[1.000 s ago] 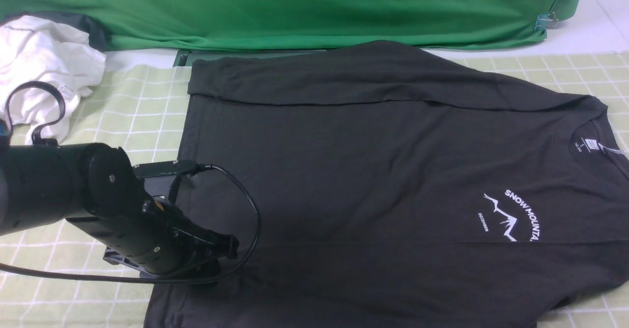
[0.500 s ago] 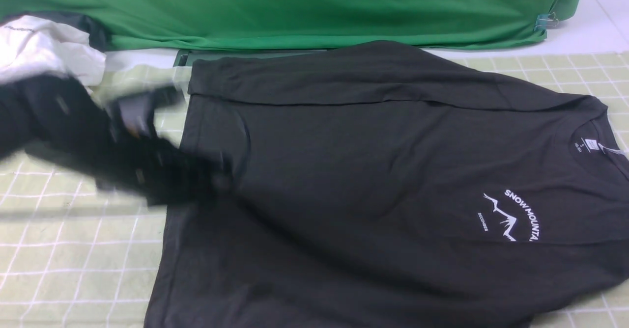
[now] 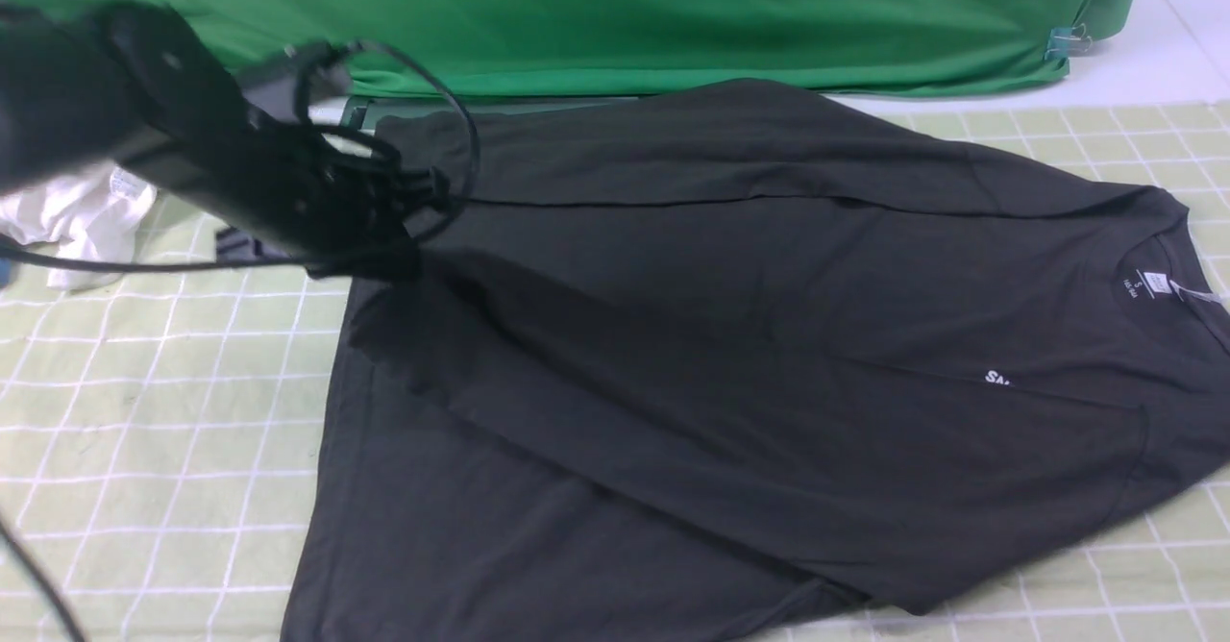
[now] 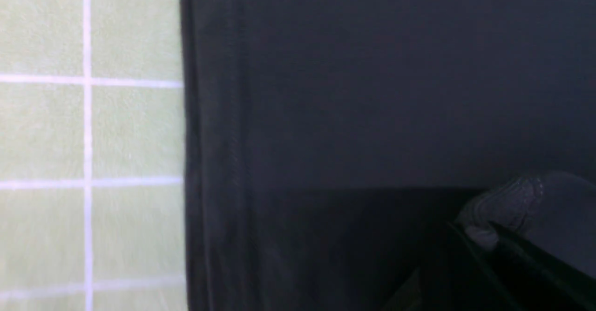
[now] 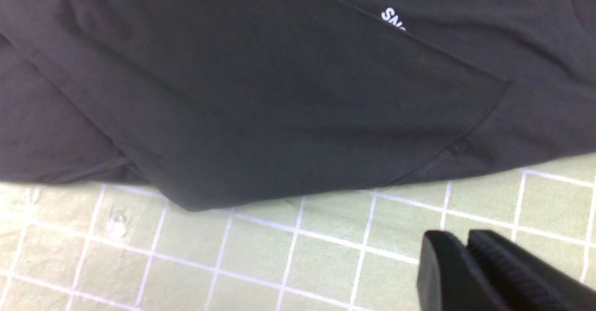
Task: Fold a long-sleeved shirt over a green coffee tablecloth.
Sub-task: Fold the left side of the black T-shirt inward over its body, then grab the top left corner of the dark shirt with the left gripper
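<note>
Right tool [image 5: 465,240]: closed on nothing, hanging over bare tablecloth [image 5: 279,255] just off the near edge of the shirt [image 5: 279,92]; best held clear of the fold.
Shirt: spread on the tablecloth, one flap [image 3: 769,411] drawn slantwise across the chest, logo [image 3: 997,379] nearly covered.
Left tool [image 3: 389,243]: clamped on a pinch of that flap, raised at the hem end.
Advice: carry low and taut, lay the flap square to the far folded edge.
Risk: bunching if slack.

Charcoal long-sleeved shirt [image 3: 730,354] — sleeve laid diag. over logo [image 3: 997,378] — on pale-green grid tablecloth [image 3: 144,450].
</note>
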